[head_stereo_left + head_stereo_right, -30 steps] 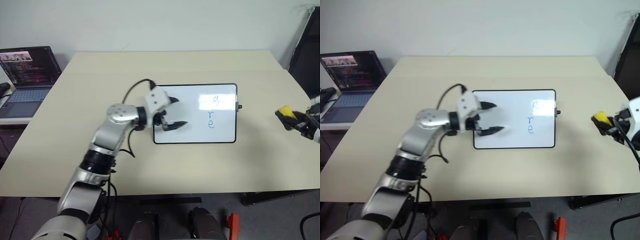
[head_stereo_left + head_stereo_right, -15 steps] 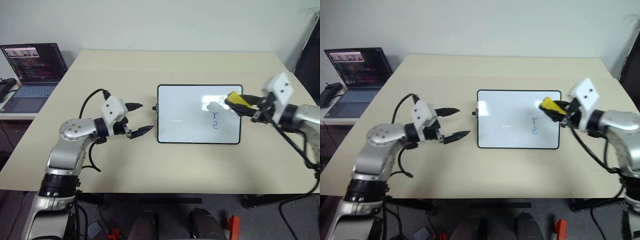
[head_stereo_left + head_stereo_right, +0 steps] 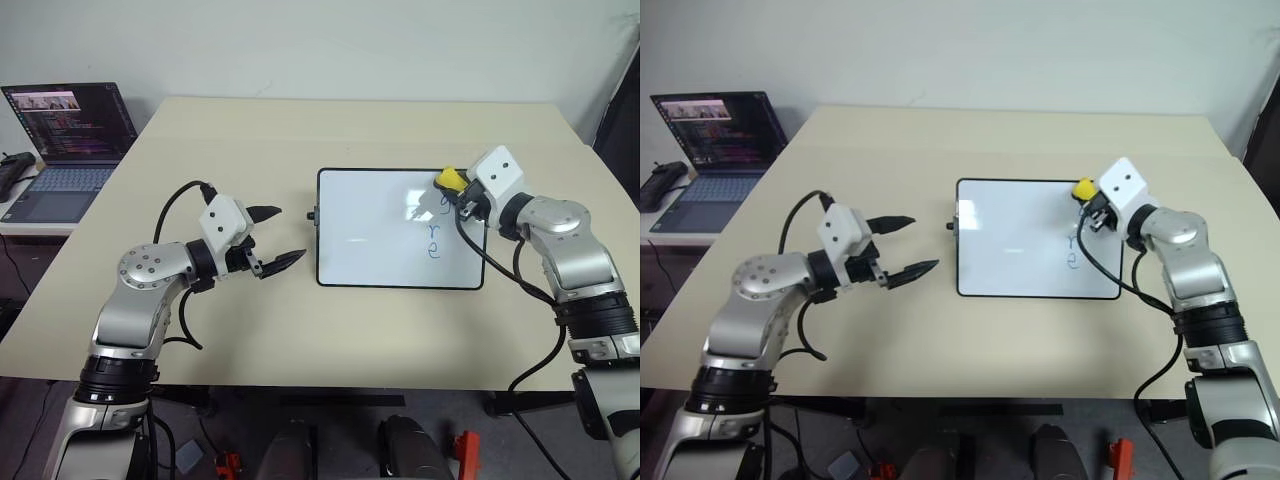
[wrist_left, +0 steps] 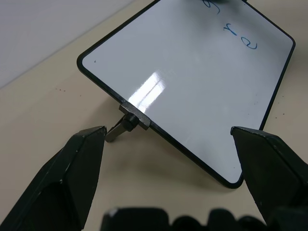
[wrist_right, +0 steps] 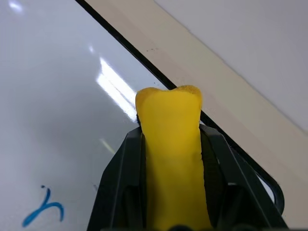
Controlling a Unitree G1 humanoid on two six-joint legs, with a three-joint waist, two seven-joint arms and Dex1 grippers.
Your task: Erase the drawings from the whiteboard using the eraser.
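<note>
— Where are we on the erase?

— Barely started, I'd say. The whiteboard (image 3: 400, 228) lies flat mid-table, and I can read blue letters (image 3: 432, 236) on its right part: an "r" and an "e" are plain, with a third mark above them that glare partly hides, so I can't tell whether any of it is wiped.

— And the eraser?

— My right gripper (image 3: 458, 192) is clamped on the eraser (image 3: 449, 179), the yellow block sticking out past the fingertips. In the right wrist view it sits squeezed between the two black fingers (image 5: 120, 183), over the board's far right corner, just above the top letter. Whether it touches the surface I can't say.

— Left side?

— My left gripper (image 3: 278, 238) hangs spread wide and empty, off the board's left edge, pointing at the small knob (image 4: 126, 124) there. It isn't bracing the board.

— What's left, then?

— All the wiping, as far as I can judge: bring the eraser down and sweep through the column of letters. The board may slide under the push if nothing steadies it.
</note>
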